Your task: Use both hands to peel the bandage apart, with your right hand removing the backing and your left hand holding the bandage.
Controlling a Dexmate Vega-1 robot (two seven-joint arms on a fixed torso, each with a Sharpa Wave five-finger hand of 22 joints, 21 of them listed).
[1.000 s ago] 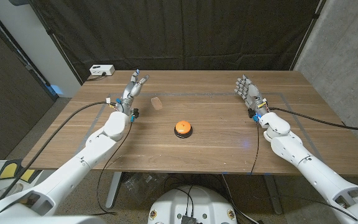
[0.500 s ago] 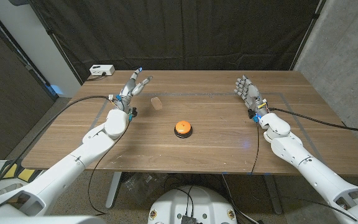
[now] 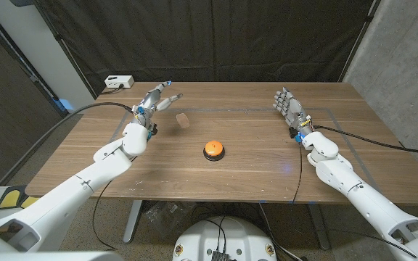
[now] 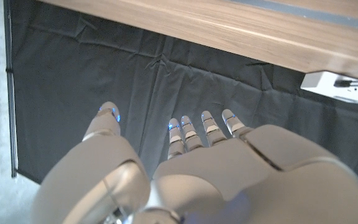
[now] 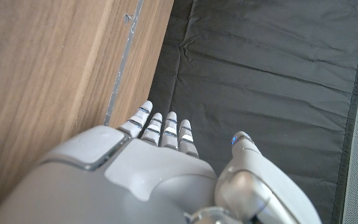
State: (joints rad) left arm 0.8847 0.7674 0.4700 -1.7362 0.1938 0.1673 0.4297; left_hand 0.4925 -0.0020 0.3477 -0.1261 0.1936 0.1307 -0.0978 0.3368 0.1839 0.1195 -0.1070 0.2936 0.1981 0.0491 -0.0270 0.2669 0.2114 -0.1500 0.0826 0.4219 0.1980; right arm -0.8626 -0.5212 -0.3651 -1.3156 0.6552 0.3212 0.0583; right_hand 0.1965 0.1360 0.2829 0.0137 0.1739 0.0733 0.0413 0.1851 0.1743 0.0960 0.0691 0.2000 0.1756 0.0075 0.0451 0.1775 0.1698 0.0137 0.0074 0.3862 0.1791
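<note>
The bandage (image 3: 183,119), a small tan strip, lies on the wooden table (image 3: 252,156) left of centre. My left hand (image 3: 157,101) hovers just to its left and a little behind it, fingers spread and reaching toward the table's middle, holding nothing. In the left wrist view that same left hand (image 4: 185,168) shows its fingers apart with the dark curtain beyond them. My right hand (image 3: 289,106) stands upright at the table's right side, fingers apart and empty, far from the bandage. In the right wrist view the right hand (image 5: 148,168) is beside the table edge.
An orange button (image 3: 214,149) on a black base sits near the table's centre, in front of the bandage. A white box (image 3: 118,82) stands at the back left corner. Blue tape lines (image 3: 339,127) mark the table top. A black curtain (image 3: 216,36) hangs behind.
My left hand has swung rightward and turned toward the bandage, with its arm stretching further over the table. The right hand and the bandage have stayed put.
</note>
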